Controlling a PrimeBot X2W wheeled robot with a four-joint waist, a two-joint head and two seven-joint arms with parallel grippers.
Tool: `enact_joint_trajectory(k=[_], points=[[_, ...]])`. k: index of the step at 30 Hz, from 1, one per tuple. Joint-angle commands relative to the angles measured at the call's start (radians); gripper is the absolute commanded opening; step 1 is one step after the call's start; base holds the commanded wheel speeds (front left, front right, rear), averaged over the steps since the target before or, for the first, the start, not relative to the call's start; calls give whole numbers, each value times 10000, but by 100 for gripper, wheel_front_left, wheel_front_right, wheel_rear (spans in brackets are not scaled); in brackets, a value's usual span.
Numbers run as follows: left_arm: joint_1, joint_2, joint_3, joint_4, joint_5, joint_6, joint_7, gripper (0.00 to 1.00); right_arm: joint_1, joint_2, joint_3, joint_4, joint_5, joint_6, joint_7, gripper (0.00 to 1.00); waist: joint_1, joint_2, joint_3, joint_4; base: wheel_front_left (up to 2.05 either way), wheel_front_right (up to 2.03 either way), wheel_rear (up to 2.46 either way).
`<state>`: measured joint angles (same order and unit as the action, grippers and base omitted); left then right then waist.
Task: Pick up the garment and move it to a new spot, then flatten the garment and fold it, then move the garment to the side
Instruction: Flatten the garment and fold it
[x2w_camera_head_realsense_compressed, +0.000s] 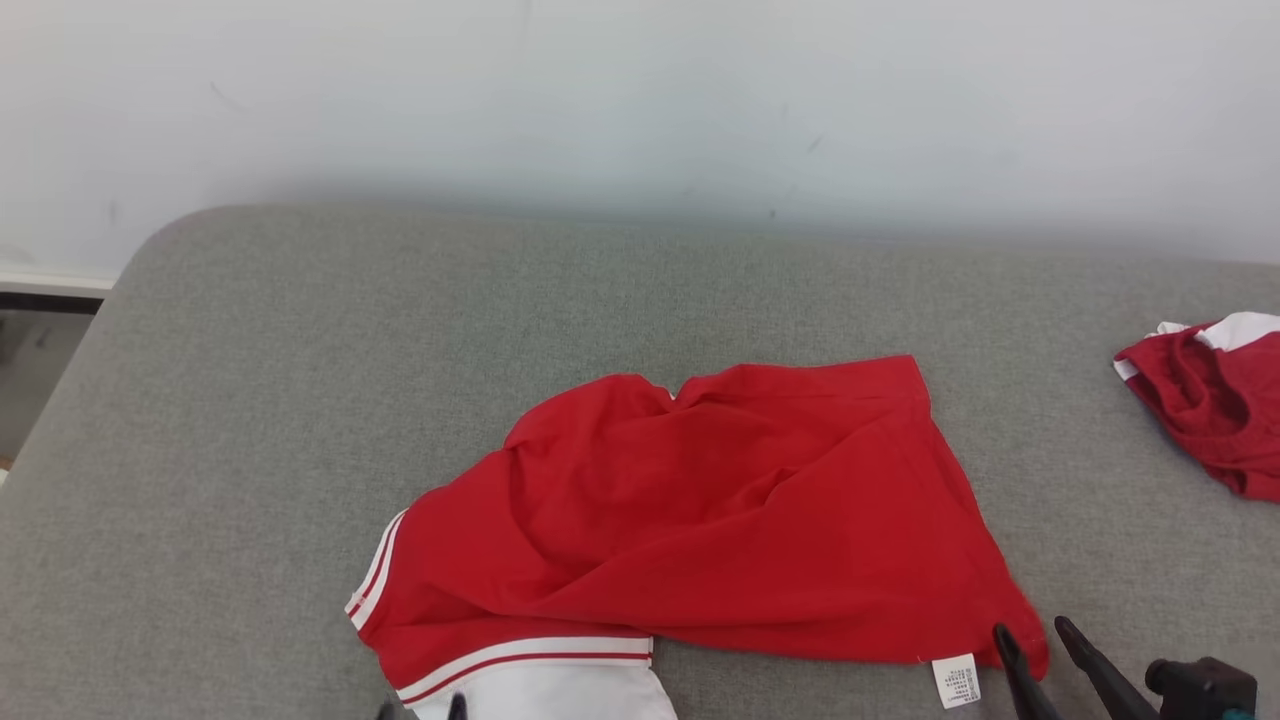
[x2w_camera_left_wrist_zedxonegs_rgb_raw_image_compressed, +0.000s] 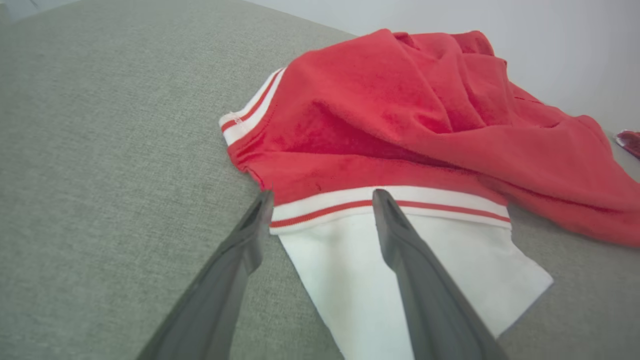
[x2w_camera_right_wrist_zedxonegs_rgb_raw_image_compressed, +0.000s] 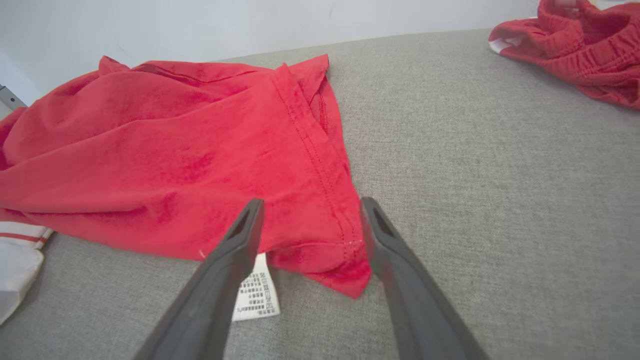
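**Dark fingers spread at the red garment's near edge**

Red and rumpled, the garment (x2w_camera_head_realsense_compressed: 720, 500) lies in the middle of the grey fabric surface (x2w_camera_head_realsense_compressed: 250, 400), spread out but not flat, with soft folds across its body. At its near left, a red-and-white striped band (x2w_camera_left_wrist_zedxonegs_rgb_raw_image_compressed: 390, 205) borders a white panel (x2w_camera_left_wrist_zedxonegs_rgb_raw_image_compressed: 360, 280). A second striped cuff (x2w_camera_head_realsense_compressed: 372, 580) shows at the left edge. At the near right corner the stitched hem comes to a point, and a small white printed label (x2w_camera_head_realsense_compressed: 956, 680) sticks out from under it onto the grey cloth.

The left end effector (x2w_camera_left_wrist_zedxonegs_rgb_raw_image_compressed: 322, 194) reaches in low over the white panel with its jaws wide apart and nothing between them. One finger lies over the panel with its tip at the striped band, and the other is just off the garment's edge over the grey surface.

The right end effector (x2w_camera_right_wrist_zedxonegs_rgb_raw_image_compressed: 311, 201) is also spread wide and holds nothing. Its fingers straddle the hem corner, with the label beside the left finger.

Well apart at the far right lies a darker red garment (x2w_camera_head_realsense_compressed: 1210, 400) with white trim, bunched up. A pale wall (x2w_camera_head_realsense_compressed: 640, 100) stands behind the surface.
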<state>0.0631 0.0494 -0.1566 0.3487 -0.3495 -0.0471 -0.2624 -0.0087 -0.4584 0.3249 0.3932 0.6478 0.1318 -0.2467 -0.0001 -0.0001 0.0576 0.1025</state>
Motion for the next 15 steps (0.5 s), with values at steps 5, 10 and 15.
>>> enact_joint_trajectory(k=[5, 10, 15], points=[[514, 18, -403, 416, -48, -224, -27, 100, 567, 571, -816, -292, -837, -20, 140, 100, 1, 1, -199, -98, 0, 0, 0], [569, 19, -715, 878, -418, -161, -25, 100, 691, 975, -1510, -320, -1569, -20, 312, 100, 1, 1, -20, -162, 0, 0, 0], [396, 19, -1092, 1497, -827, -81, -27, 100, 378, 1300, -1880, -42, -2110, -20, 447, 100, 1, 1, 141, -161, 0, 0, 0]])
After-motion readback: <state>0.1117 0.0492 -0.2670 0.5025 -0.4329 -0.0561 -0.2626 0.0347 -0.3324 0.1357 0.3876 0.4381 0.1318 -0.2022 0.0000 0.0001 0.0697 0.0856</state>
